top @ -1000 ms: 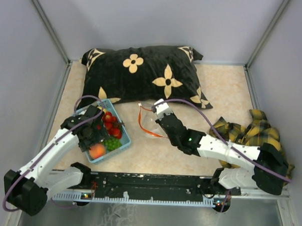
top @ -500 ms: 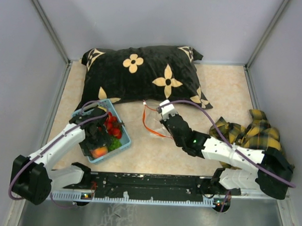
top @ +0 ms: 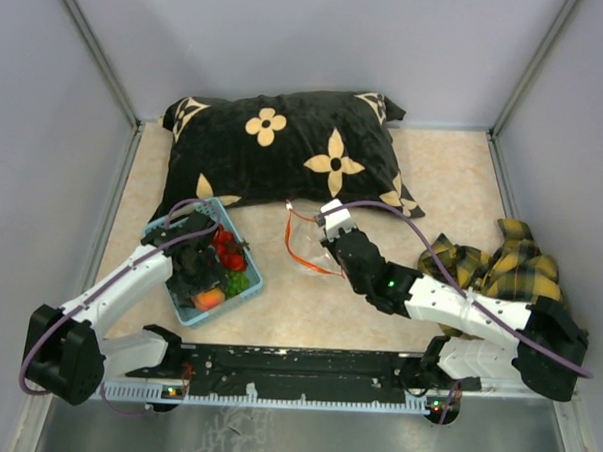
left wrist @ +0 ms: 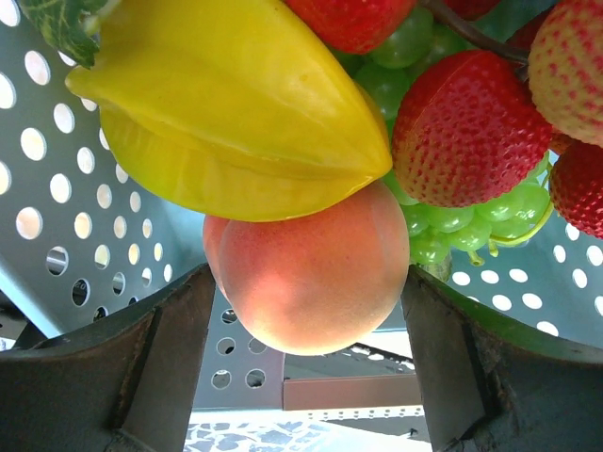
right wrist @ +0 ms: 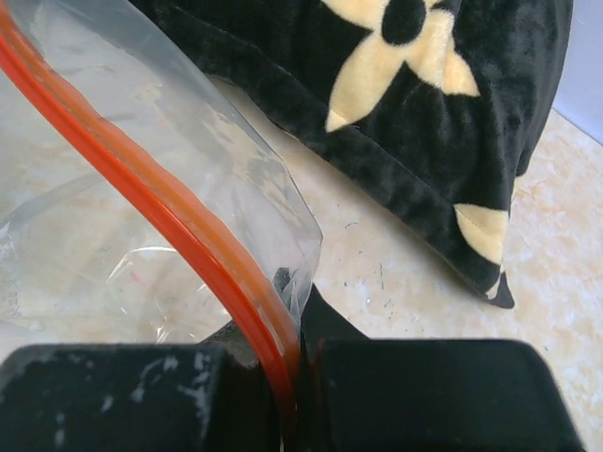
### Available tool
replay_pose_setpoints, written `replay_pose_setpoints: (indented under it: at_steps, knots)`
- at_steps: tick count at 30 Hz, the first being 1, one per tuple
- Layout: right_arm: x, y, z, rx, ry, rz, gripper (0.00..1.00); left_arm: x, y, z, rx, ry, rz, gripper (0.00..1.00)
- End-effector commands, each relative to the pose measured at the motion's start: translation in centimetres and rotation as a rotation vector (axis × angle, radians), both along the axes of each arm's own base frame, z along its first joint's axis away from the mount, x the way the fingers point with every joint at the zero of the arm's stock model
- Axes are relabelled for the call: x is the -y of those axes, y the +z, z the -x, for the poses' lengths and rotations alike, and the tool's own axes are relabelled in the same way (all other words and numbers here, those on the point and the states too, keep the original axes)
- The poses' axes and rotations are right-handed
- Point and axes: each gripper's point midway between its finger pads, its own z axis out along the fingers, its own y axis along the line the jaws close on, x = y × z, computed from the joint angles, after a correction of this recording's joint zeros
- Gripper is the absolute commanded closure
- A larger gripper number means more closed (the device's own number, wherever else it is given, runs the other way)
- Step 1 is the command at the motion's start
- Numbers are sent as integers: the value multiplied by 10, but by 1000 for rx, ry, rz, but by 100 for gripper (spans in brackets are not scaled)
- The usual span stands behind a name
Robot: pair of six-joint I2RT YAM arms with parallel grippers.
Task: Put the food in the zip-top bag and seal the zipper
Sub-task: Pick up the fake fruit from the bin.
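The food sits in a light blue perforated plastic basket (top: 249, 276) at the lower left of the top view. In the left wrist view, a round orange-pink toy peach (left wrist: 301, 250) lies under a yellow ridged star-shaped fruit (left wrist: 236, 113), with red strawberries (left wrist: 466, 132) and a green grape bunch (left wrist: 471, 221) to the right. Several fruits run off the top and right edges of that frame. From above, the black wrist covers much of the basket.

The small clear plastic zip-top bag (top: 306, 241) is held up by its mouth above the beige speckled surface (top: 454, 183) at the frame's middle, just below a black pillow with cream flowers (top: 285, 145). It is hard to trace there, apart from its thin red zipper (top: 290, 251). In the right wrist view it is cut off at the left and top.

The left end effector (left wrist: 309, 311) stands wide, with one finger on each side of the peach, just beside its flanks. Whether they touch it cannot be made out.

The right end effector (right wrist: 287, 377) is clamped on the zipper at the bag's mouth edge. Its fingers are pressed together with the strip between them.

A yellow and dark plaid cloth (top: 500, 265) is bunched at the right.
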Motion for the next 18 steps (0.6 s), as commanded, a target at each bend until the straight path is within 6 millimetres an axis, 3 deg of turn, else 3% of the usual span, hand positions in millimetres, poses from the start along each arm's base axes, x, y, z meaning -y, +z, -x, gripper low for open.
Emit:
replay_pose_setpoints:
  at_steps: [1, 18]
  knots:
    - [-1, 22, -5, 46, -16, -82, 98, 6, -2, -19, 87, 17, 28, 17]
    - [-8, 22, -7, 31, -6, -61, 98, 3, -15, -25, 150, 40, 28, 13]
